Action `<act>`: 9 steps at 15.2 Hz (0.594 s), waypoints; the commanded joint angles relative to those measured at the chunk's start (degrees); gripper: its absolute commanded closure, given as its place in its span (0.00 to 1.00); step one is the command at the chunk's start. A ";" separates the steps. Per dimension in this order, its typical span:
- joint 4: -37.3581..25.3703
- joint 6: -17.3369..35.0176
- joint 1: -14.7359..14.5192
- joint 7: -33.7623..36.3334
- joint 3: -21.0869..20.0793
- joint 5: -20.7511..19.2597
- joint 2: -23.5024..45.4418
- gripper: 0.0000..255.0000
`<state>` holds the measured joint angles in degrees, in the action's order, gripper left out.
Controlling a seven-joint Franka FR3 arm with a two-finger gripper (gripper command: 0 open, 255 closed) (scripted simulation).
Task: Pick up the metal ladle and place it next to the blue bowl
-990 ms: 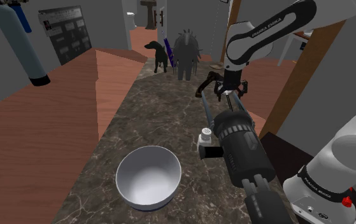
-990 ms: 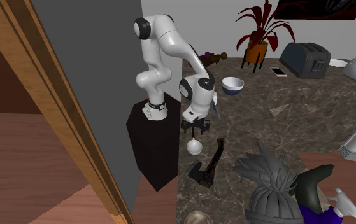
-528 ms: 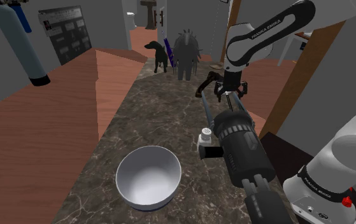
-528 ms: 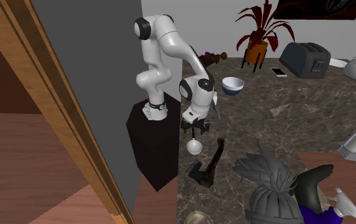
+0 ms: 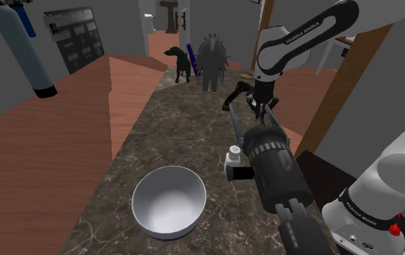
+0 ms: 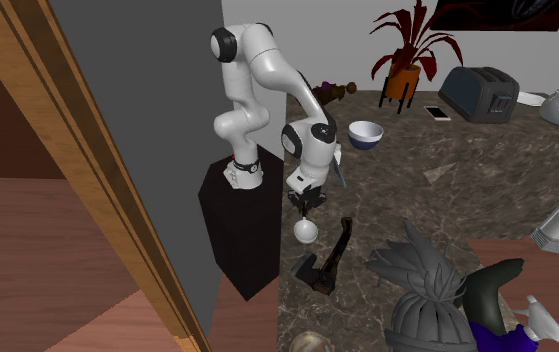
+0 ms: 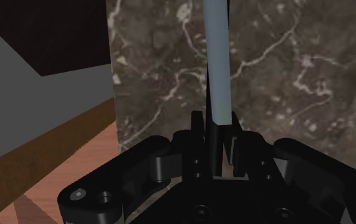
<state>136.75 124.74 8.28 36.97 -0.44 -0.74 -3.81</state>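
The ladle has a dark handle (image 7: 217, 63) and a round white bowl (image 6: 306, 231). It sits near the edge of the dark marble counter (image 6: 447, 170), on the side of the black stand (image 6: 247, 225). My gripper (image 7: 216, 124) points down at it, and both black fingers clasp the handle between them. In the second exterior view the gripper (image 6: 304, 207) is just above the ladle's bowl. In the shoulder view the gripper (image 5: 260, 110) is at the counter's right edge, far beyond the pale bowl (image 5: 169, 201). That bowl (image 6: 365, 133) stands nearer the camera than the gripper.
A big black pepper mill (image 5: 273, 170) and a small white shaker (image 5: 232, 153) stand between bowl and gripper. A black tool (image 6: 329, 258) and a spiky grey figure (image 6: 422, 290) lie past the ladle. Toaster (image 6: 478, 92) and plant (image 6: 404, 60) stand far off. The counter (image 7: 284, 63) drops to floor beside the gripper.
The fingers stood apart around the ladle's handle and have now closed on it. The arm and the ladle stay where they were.
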 commanded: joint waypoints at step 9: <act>-2.33 -5.69 0.03 -0.09 0.03 0.05 -3.18 1.00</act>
<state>134.92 119.84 8.30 36.89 -0.41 -0.69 -6.71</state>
